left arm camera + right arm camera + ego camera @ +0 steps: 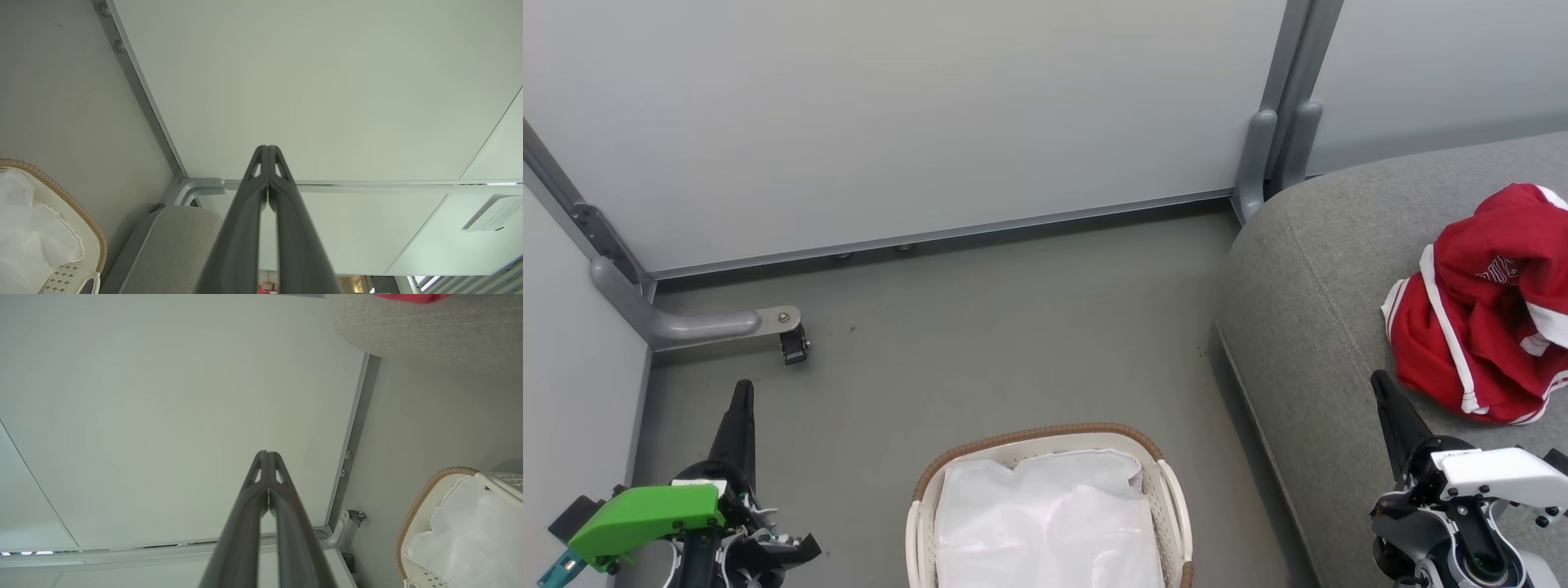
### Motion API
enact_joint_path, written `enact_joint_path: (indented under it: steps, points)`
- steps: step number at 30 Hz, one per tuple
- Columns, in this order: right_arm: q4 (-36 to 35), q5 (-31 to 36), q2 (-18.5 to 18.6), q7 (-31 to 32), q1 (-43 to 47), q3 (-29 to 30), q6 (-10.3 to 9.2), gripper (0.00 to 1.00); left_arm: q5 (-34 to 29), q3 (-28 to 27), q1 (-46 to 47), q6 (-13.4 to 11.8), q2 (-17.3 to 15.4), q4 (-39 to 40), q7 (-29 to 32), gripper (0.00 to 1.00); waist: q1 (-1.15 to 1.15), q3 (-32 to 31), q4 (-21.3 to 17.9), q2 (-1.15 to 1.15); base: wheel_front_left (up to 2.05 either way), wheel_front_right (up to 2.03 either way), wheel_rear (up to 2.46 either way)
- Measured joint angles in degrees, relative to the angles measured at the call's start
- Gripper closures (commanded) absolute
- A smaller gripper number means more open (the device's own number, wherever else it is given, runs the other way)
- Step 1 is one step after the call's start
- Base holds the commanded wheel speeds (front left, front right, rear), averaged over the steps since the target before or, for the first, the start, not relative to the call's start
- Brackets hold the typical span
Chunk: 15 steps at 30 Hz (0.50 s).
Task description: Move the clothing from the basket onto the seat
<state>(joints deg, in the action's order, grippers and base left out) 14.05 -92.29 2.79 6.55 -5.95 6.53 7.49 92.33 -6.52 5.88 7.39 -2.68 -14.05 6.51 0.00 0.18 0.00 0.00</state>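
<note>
Red clothes lie bunched on the grey seat, look soft and light, best pinched at a fold, and the left gripper and right gripper are shut, holding nothing.

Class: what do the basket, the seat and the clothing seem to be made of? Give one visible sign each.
Basket: likely cream plastic, smooth wall, brown woven rim. Seat: grey woven fabric, matte, stitched seam. Clothing: soft red cloth, crumpled folds, white stripes.
</note>
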Motion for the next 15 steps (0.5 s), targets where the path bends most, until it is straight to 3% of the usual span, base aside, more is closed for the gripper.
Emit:
enact_joint_path:
  steps: [15]
  points:
    - [0.0, 0.0, 0.0, 0.0, 0.0, 0.0, 0.00, 1.00, 0.0, 0.0, 0.0, 0.0, 0.0, 0.0, 0.0, 1.00, 0.00, 0.0, 0.0, 0.00, 0.00, 0.00, 0.00]
